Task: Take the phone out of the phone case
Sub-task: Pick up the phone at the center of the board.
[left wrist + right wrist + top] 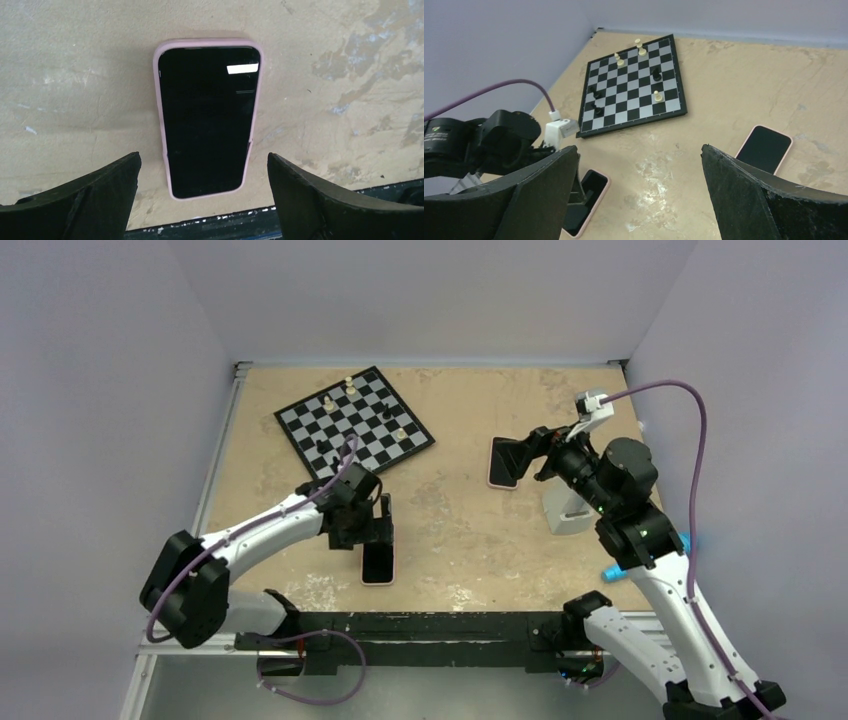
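Left wrist view: cased phone (207,120) at the counter's (75,75) near edge is framed by the released left claw (202,160); its case (158,125) is best pinched squarely at the rim.

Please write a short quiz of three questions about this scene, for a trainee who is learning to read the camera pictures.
1. True or false: the left gripper already grips the black phone in a pink case below it.
2. How many pink-cased phones lie on the beige table? A) one B) two C) three
3. Fill in: the black-and-white chessboard lies on the table's far ___ side.

Key
1. False: its fingers are open and apart from the phone.
2. B: a second cased phone lies near the right gripper.
3. left
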